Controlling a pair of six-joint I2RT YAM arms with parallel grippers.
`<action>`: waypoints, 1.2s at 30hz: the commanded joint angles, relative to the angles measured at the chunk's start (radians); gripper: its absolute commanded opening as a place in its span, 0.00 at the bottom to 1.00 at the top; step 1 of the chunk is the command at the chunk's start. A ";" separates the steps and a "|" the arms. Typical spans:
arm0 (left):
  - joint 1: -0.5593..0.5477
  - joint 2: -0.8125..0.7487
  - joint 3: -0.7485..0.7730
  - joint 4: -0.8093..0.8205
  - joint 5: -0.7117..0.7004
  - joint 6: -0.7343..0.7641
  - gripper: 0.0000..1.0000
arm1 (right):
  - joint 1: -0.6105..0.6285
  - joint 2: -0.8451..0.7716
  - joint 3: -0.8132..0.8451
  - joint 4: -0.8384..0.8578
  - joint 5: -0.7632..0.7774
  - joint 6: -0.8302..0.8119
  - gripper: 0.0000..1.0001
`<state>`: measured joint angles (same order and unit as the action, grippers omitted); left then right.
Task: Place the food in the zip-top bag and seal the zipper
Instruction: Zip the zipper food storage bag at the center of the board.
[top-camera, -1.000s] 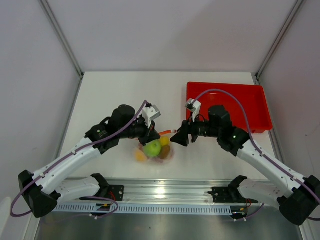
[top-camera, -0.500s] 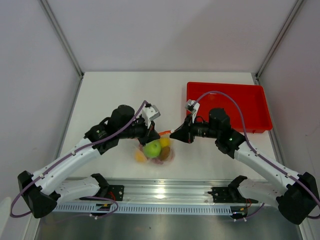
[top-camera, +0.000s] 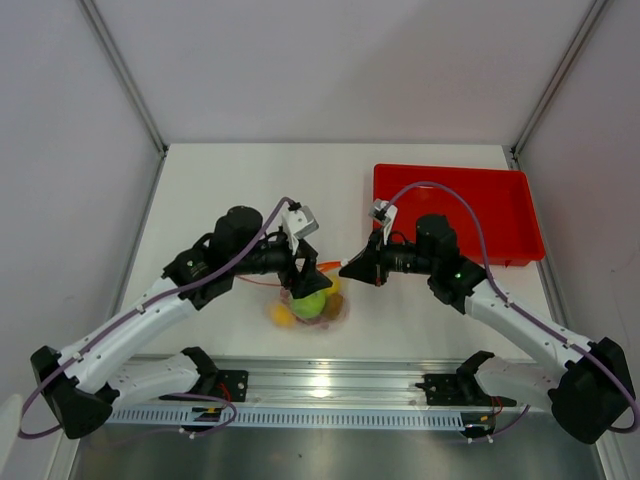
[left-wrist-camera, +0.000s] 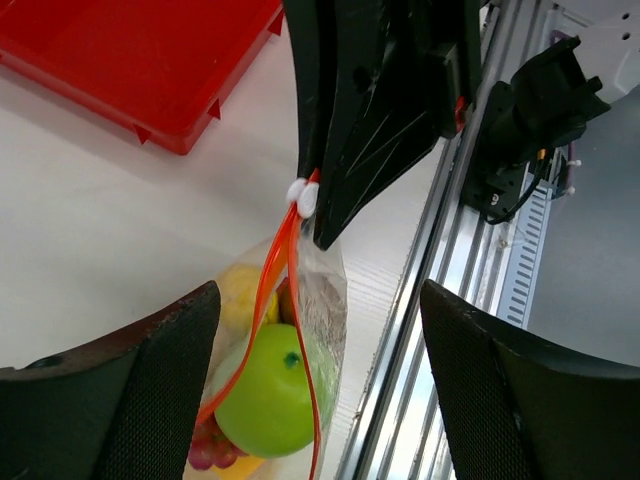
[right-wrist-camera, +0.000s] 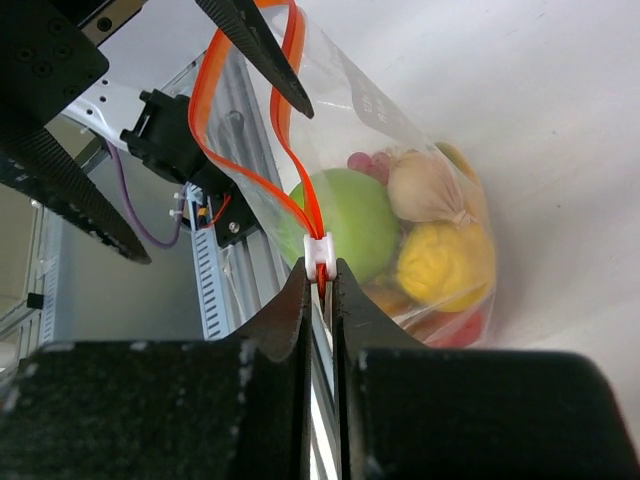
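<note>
The zip-top bag (top-camera: 322, 312) hangs over the table, holding the food: a green apple (top-camera: 310, 305), a yellow fruit (right-wrist-camera: 440, 265), a brownish one (right-wrist-camera: 425, 190) and grapes (right-wrist-camera: 365, 160). My right gripper (right-wrist-camera: 320, 272) is shut on the zipper (right-wrist-camera: 250, 130) just under its white slider (right-wrist-camera: 319, 250), at the bag's right end (top-camera: 347, 268). The zipper's two orange strips (left-wrist-camera: 275, 270) stand apart over the apple (left-wrist-camera: 265, 390). My left gripper (left-wrist-camera: 318, 300) is open, one finger on each side of the bag's mouth, not touching it (top-camera: 302, 282).
A red tray (top-camera: 455, 210) lies at the back right, behind the right arm. The metal rail (top-camera: 320, 385) with both arm bases runs along the near edge.
My right gripper shut on the zipper's end. My left gripper, shut on the bag's mouth before, has opened and let go. The bag has sagged a little.
</note>
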<state>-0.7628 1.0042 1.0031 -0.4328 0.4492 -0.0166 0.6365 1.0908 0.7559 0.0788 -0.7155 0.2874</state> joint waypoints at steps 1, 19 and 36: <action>0.005 0.042 0.063 0.037 0.092 0.061 0.83 | -0.003 0.007 0.039 0.033 -0.045 -0.020 0.00; 0.077 0.231 0.123 -0.104 0.270 0.175 0.22 | -0.020 0.000 0.094 -0.065 -0.137 -0.106 0.02; 0.088 0.191 0.094 -0.076 0.290 0.125 0.01 | -0.024 0.037 0.049 -0.001 -0.118 -0.068 0.21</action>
<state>-0.6804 1.2263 1.0885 -0.5484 0.6918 0.1265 0.6151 1.1130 0.8009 0.0254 -0.8284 0.2131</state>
